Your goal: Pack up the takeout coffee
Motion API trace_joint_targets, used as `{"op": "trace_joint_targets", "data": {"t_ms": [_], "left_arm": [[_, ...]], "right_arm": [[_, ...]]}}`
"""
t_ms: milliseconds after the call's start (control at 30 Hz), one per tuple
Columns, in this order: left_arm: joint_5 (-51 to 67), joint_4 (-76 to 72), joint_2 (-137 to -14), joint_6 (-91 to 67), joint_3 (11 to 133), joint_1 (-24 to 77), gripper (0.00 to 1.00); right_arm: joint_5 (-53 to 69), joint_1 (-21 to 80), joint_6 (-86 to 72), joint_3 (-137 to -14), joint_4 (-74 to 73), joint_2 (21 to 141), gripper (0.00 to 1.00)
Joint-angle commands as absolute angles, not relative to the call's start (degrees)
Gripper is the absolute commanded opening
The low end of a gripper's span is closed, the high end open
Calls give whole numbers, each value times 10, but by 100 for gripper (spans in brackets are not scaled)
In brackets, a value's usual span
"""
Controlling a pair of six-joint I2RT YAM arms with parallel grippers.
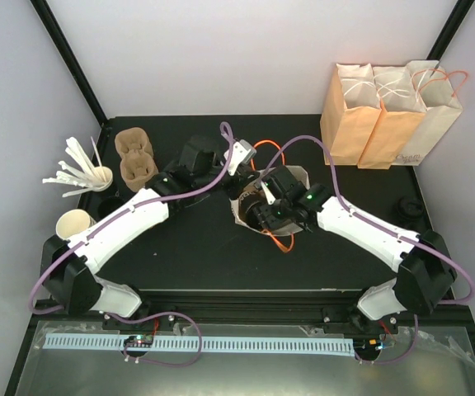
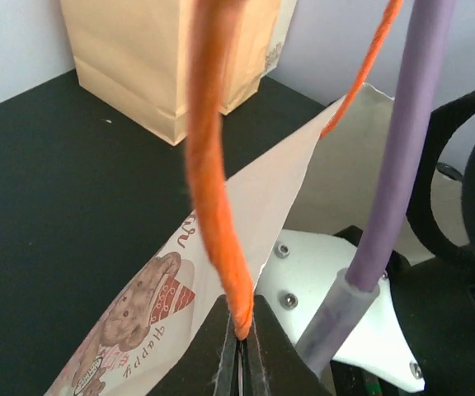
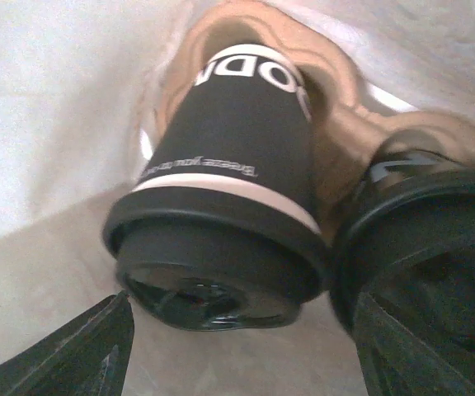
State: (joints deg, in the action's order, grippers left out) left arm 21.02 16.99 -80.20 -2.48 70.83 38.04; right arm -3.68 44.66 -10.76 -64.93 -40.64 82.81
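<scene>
The takeout coffee (image 3: 237,165) sits in a brown carrier (image 3: 345,115) inside the printed bag (image 2: 138,305) at mid-table, with a second lidded cup (image 3: 435,247) crowding just beside it. The right gripper (image 3: 242,355) stands with its jaws spread before the lid. The left gripper (image 2: 242,330) is clamped on the bag's orange handle (image 2: 213,165).

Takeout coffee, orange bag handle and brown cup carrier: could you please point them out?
takeout coffee (image 3: 229,165): right wrist view, on the black side wall.
orange bag handle (image 2: 211,165): left wrist view, midway along the cord.
brown cup carrier (image 3: 346,132): right wrist view, on the ridge between two cups.
</scene>
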Motion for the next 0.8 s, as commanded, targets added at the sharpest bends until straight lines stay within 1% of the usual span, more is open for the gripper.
{"op": "trace_joint_targets", "data": {"t_ms": [0,133,233,333,500,633,767], "left_arm": [[216,142,-780,-35,688,387,2],[221,153,-777,-43,688,390,2],[223,161,-772,-53,689,392,2],[230,158,-770,-61,691,394,2],[251,159,-776,-64,693,396,2],[264,171,-776,-55,696,401,2],[266,182,-770,-54,693,404,2]], "right_arm": [[2,447,-99,-637,-324,848,75],[12,448,-89,-631,-325,860,74],[8,448,-87,-627,-325,857,78],[-2,448,-80,-641,-322,882,78],[-35,447,-86,-700,-320,924,73],[-50,447,-90,-727,-314,915,70],[-40,447,-92,-726,-297,891,65]]}}
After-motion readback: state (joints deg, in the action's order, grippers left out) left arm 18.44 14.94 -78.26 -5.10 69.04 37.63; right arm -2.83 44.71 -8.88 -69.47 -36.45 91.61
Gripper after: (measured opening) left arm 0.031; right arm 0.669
